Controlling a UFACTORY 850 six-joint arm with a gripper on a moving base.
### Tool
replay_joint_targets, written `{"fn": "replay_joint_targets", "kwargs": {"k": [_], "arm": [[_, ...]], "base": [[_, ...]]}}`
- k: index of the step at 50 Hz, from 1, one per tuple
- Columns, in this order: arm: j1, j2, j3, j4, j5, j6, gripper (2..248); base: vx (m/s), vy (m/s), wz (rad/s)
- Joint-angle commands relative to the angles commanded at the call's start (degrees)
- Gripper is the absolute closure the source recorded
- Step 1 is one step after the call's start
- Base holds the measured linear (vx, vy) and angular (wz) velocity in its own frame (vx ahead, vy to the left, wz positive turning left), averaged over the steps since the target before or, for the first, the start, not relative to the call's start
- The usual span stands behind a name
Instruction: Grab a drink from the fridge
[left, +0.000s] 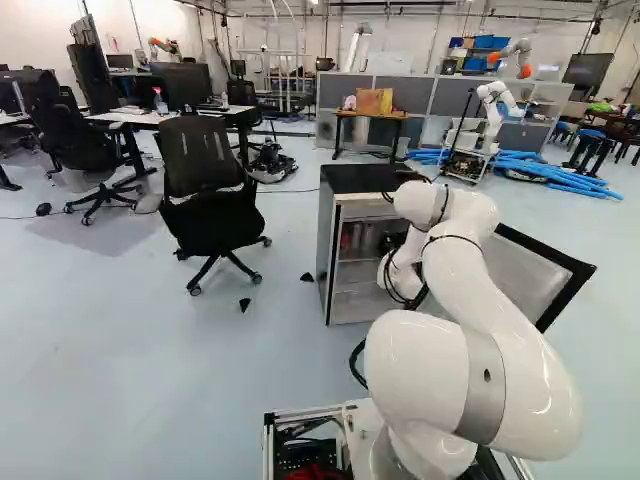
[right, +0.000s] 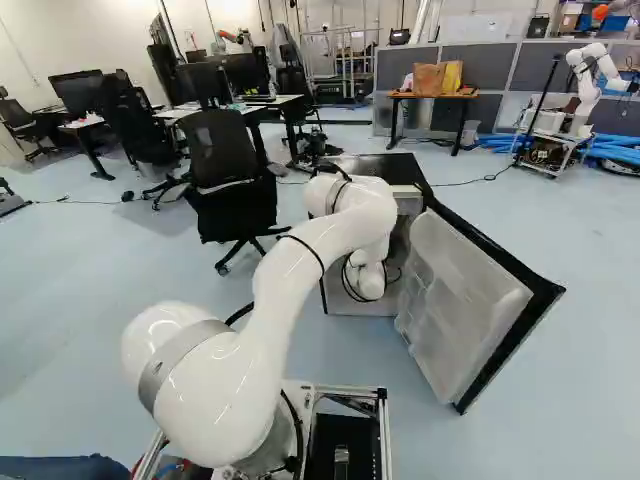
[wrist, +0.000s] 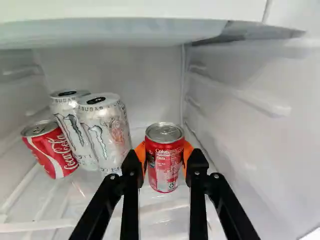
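Squeezing the red can (wrist: 165, 162) from both sides inside the fridge (left: 362, 180), my pincer (wrist: 164, 154) stands parted by its width, orange pads (wrist: 142, 159) partly hidden. I can't tell if the can touches the shelf (wrist: 55, 200). Nearby, one silvery can (wrist: 106, 135) overlaps another (wrist: 71, 131); a second red can (wrist: 52, 152) tilts. My arm (right: 275, 290) blocks the base views of the grip.

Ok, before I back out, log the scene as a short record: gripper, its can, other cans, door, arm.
gripper: shut on a can, an orange pad against each side
gripped can: red can, upright; whether it is off the shelf, cannot tell
other cans: two silver cans side by side, with another red can next to them
door: fridge door wide open
arm: white arm reaching into the fridge
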Motion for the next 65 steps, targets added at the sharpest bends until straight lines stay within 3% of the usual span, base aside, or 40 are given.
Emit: {"fn": "replay_joint_targets", "kwargs": {"k": [65], "arm": [[-2.33,25.21,33.42,0.0,0.0,0.0,157]], "base": [[0.0,0.0,0.0]]}}
